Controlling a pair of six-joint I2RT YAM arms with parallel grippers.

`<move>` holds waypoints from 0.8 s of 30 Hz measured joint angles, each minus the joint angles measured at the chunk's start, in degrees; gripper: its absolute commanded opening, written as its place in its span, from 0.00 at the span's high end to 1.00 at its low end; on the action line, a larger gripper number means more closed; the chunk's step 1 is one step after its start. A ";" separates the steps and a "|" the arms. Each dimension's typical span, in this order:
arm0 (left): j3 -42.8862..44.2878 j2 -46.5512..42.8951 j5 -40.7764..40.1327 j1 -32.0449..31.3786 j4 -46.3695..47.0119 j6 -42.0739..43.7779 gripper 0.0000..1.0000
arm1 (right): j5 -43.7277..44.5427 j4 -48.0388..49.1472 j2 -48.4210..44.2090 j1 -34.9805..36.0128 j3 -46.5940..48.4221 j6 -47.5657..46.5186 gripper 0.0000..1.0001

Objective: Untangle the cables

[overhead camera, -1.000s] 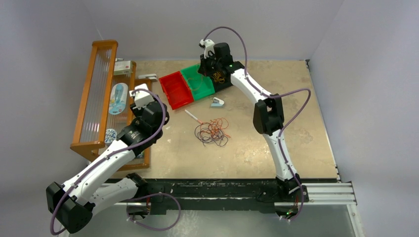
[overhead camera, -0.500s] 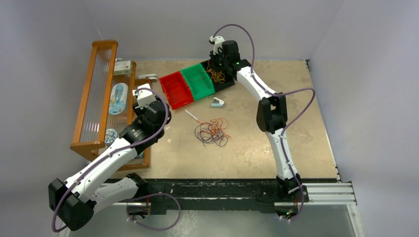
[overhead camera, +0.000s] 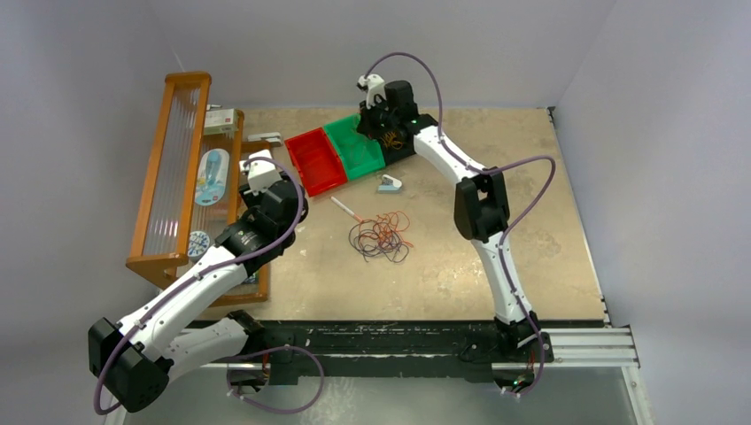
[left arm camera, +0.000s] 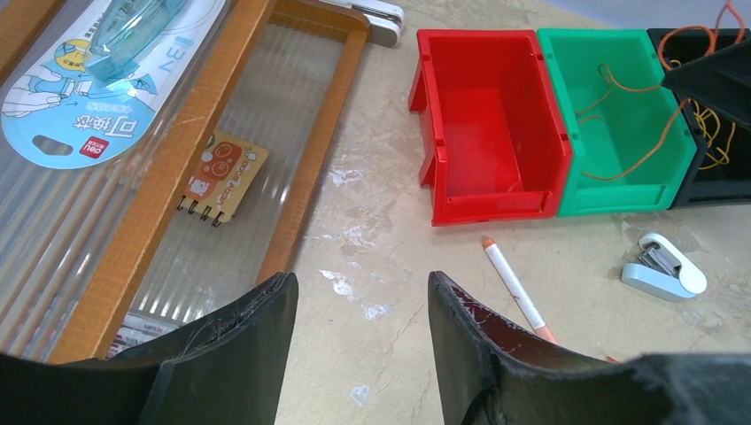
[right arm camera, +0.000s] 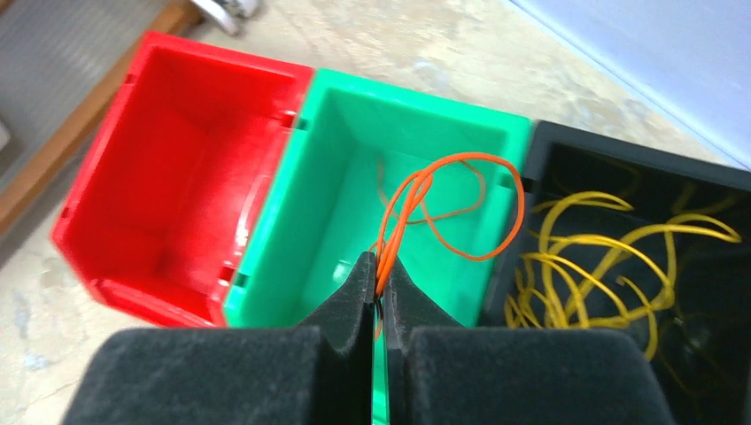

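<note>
Right hand [right arm camera: 378,267] pinches orange cable [right arm camera: 469,158], loop apparently forward.

The red bin [left arm camera: 496,205] and green bin [left arm camera: 611,199] are gleaming as glossy smooth plastic, the rack [left arm camera: 316,159] is showing varnished wood, and the tabletop [left arm camera: 390,221] is looking matt and mottled.

Right hand [right arm camera: 378,273] pinched shut (arm stretched far); left hand [left arm camera: 359,297] parted.

so: orange cable [right arm camera: 469,158] in the black right claw [right arm camera: 379,266], green bin [right arm camera: 345,177] beyond it, red bin [right arm camera: 177,150] left of it, yellow cables [right arm camera: 584,239] in the black bin [right arm camera: 620,149] right of it. The tangle [overhead camera: 383,235] looks orange, red, maybe dark brown.
</note>
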 measured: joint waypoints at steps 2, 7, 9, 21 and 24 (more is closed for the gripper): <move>0.00 0.00 0.11 0.00 0.07 0.00 0.45 | -1.44 0.35 0.00 0.92 0.20 -0.46 1.00; 0.00 0.00 0.11 0.00 0.09 0.00 0.45 | -4.33 -0.11 0.79 2.51 2.12 -1.18 1.00; 0.00 0.00 0.11 0.00 0.09 0.00 0.45 | -4.83 -0.07 1.44 3.10 3.41 -1.36 1.00; 0.00 0.00 0.11 0.00 0.09 0.04 0.45 | 2.25 -0.07 6.03 3.26 6.16 0.81 0.92; 0.00 0.00 0.13 0.00 0.09 0.04 0.45 | 2.82 -0.13 6.88 3.15 6.84 1.33 0.81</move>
